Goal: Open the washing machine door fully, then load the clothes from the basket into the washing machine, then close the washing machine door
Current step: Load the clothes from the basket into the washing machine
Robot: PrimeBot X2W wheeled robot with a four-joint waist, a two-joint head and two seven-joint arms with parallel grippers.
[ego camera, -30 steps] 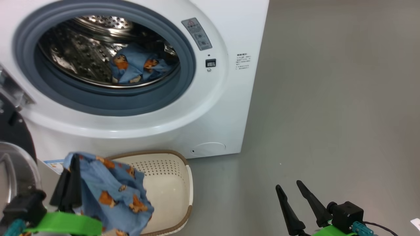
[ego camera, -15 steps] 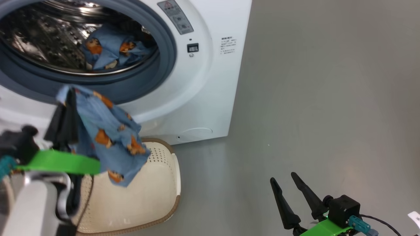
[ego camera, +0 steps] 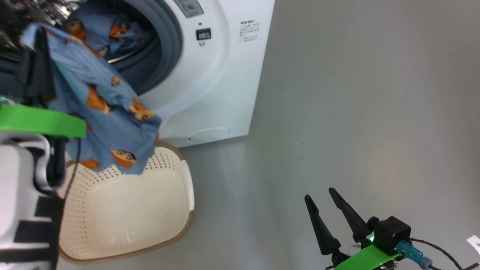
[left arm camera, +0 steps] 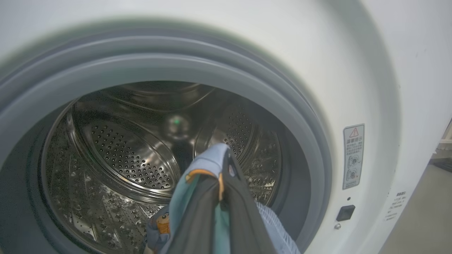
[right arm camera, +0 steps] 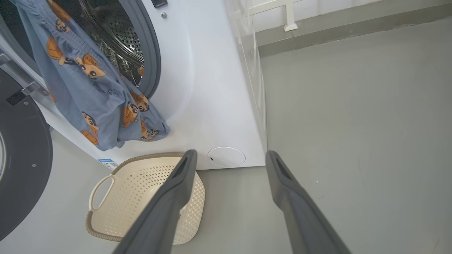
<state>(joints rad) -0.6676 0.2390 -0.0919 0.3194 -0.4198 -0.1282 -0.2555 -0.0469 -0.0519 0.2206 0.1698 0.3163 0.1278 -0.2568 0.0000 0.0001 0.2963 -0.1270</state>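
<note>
Light blue fabric with orange cartoon prints is what grabs the eye. One piece of the clothes point(ego camera: 108, 112) hangs from the left tool point(left arm camera: 220, 176), whose two dark fingers are pinched tight on a top fold of it. The rest drapes down in front of the washing machine point(ego camera: 210, 82). From the left wrist camera, the pinched fold sits right in front of the opening, level with the grey gasket point(left arm camera: 247, 81), with the steel drum point(left arm camera: 123, 155) behind it. Can't tell if the fingertips have crossed the gasket line.

A second blue piece point(ego camera: 97, 28) lies inside the drum, on the lower part near the front.

The basket point(ego camera: 123, 213) sits on the floor point(ego camera: 356, 112) just in front of the washer. The hanging hem is above its back rim and, going by the right wrist camera, isn't touching it.

The washing machine door point(right arm camera: 21, 158) is swung out wide on the left side, glossy black.

The right tool point(ego camera: 319, 193) is off to the right over bare floor, well away from the washer. Its fingers are spread wide and it's holding nothing. From its own camera the round service flap point(right arm camera: 226, 157) shows between the fingers.
</note>
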